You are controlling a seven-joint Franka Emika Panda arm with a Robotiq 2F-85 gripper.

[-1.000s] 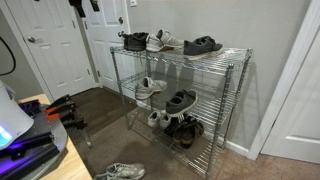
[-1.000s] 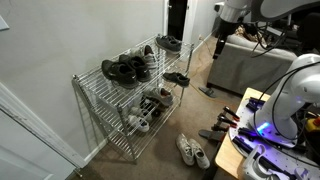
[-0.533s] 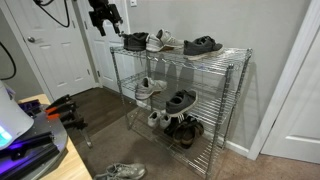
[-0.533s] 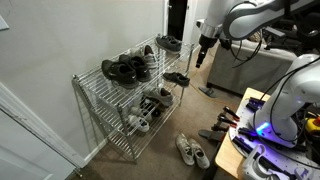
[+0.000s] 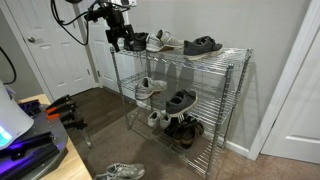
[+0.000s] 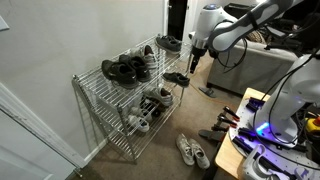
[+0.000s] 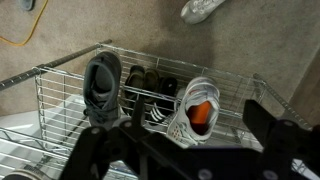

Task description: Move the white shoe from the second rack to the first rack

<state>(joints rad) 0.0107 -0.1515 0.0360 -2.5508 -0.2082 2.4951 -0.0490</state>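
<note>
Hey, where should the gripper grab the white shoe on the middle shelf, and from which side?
Probably one side of the rim of its opening, coming straight down at the rack's open front. The white shoe sits sole-down with its opening facing up, and its heel and opening stick out past the top shelf's front edge, so a straight-down approach is open.

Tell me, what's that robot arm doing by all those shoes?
The robot arm's gripper hovers open and empty near one end of the shoe rack's chrome wire top tier. The low white lace-up sneaker it is meant to move sits untouched on the middle tier, beside a dark shoe. Nothing is picked up yet.
</note>
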